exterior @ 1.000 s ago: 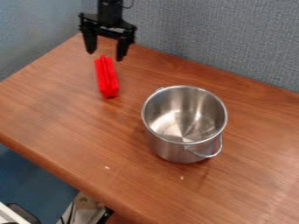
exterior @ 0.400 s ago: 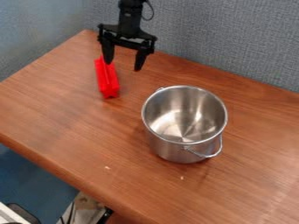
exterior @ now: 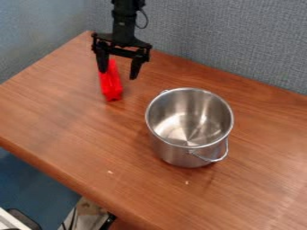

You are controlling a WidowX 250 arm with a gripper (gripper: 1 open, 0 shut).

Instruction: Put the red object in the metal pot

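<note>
We see a shiny, straight-sided stainless-steel pot (exterior: 189, 127) with a rolled rim and a side handle, its visible interior bare metal, on the wood-grained tabletop (exterior: 72, 117). The bright red, ridged rectangular block (exterior: 111, 83) lies on the wood near the pot, outside it. Above the block's far end, we see the black end effector (exterior: 118, 71) with its fingers spread open.

The wooden tabletop (exterior: 84, 128) has a warm orange-brown grain. A grey, fabric-textured partition (exterior: 228, 40) rises behind its far edge, and a bluish-grey one (exterior: 36, 31) stands at far left. Dark cables (exterior: 79, 216) lie below the near left edge.
</note>
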